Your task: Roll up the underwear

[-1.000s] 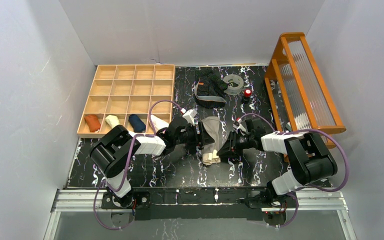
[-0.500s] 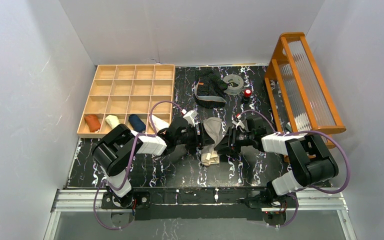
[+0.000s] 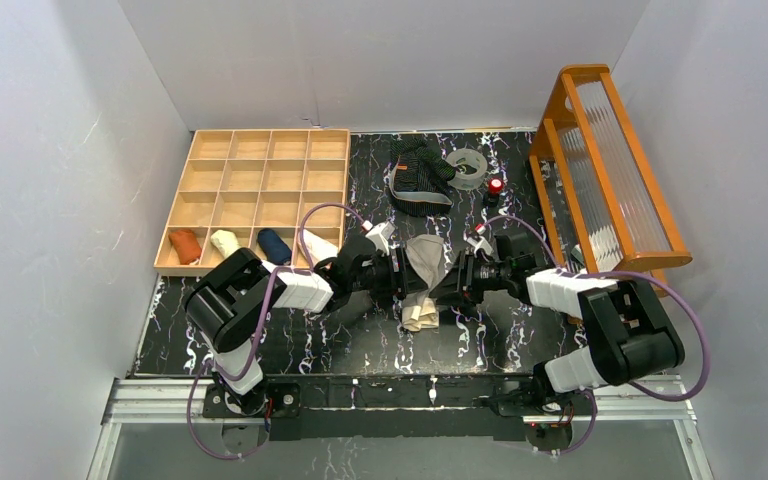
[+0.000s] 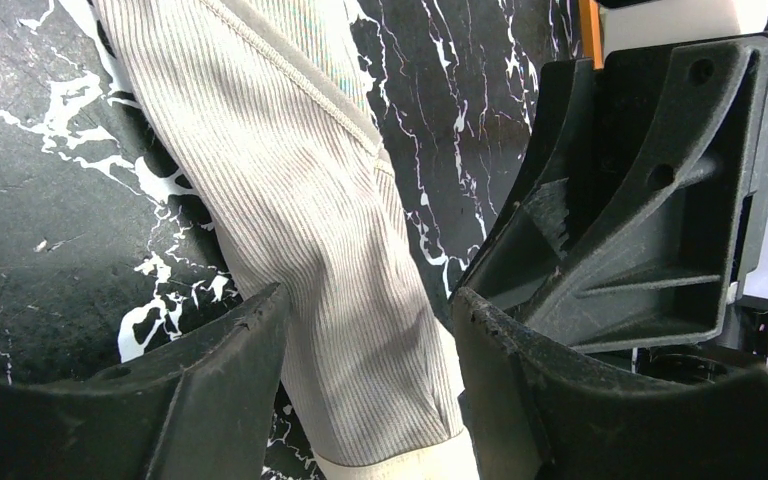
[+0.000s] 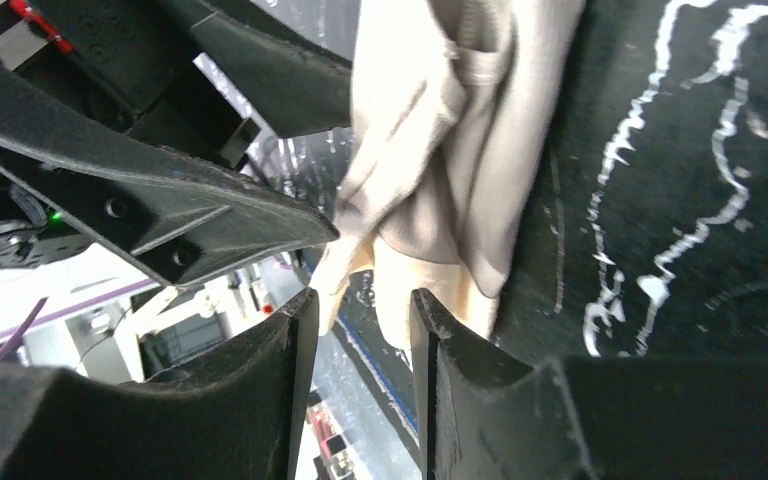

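**Straddling the beige underwear at mid-table**

From my seat I see the beige underwear [image 3: 422, 272] lying on the black marbled table [image 3: 290, 345] between the 2 grippers. It is crumpled into a long strip with its paler end toward the arm bases. My left gripper [image 4: 365, 300] sits low over it. Its fingers [image 4: 190, 390] are spread wide with the ribbed cloth running up between them, and a sliver of table shows beside one finger, so nothing is clamped. My right gripper [image 5: 362, 298] faces it from the other side with its jaws parted by a narrow gap. The pale end lies just at its tips, and I cannot tell whether they touch the cloth. The 2 grippers are close, nearly nose to nose. The striped underwear [image 3: 418, 176] lies at the far edge, well apart from both arms, just beside the tape ring [image 3: 469, 167] and near the red-topped object [image 3: 495, 186]. The tray [image 3: 260, 140] at far left holds 4 rolls [image 3: 273, 245] in its near row.
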`<state>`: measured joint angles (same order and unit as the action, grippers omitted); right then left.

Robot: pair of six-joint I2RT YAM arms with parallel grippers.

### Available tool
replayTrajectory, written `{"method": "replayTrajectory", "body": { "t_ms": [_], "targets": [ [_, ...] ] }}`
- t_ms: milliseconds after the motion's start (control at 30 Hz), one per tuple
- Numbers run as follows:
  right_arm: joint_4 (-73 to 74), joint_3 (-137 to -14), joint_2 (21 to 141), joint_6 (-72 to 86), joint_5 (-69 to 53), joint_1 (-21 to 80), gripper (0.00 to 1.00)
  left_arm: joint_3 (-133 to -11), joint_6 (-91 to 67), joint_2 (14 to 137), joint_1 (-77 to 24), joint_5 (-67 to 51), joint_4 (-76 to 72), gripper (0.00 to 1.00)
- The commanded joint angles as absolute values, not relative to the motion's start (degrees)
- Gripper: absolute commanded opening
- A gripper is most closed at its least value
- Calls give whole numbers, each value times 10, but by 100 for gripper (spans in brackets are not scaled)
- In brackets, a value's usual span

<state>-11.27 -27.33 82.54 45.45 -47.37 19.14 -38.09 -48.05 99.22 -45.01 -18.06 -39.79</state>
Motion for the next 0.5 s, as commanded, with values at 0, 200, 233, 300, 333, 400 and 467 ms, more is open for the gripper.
{"method": "replayTrajectory", "body": {
  "t_ms": [0,200,233,300,333,400,467],
  "targets": [
    [-16,-290,784,405,-389,189,47,-374,-474,989,-453,-185,-396,58],
    [-64,-272,796,418,-450,191,48,-372,-469,975,-453,-190,-386,58],
    [-70,-272,803,418,-458,192,47,-371,-469,972,-453,-191,-386,58],
    [-70,-281,819,410,-461,194,45,-369,-471,962,-453,-192,-383,58],
    [-70,-284,826,407,-463,196,44,-368,-471,956,-454,-192,-381,58],
    [-78,-290,840,406,-470,199,43,-370,-465,939,-453,-188,-367,58],
    [-81,-297,855,402,-471,202,42,-372,-456,923,-453,-189,-340,58]
  ]
}}
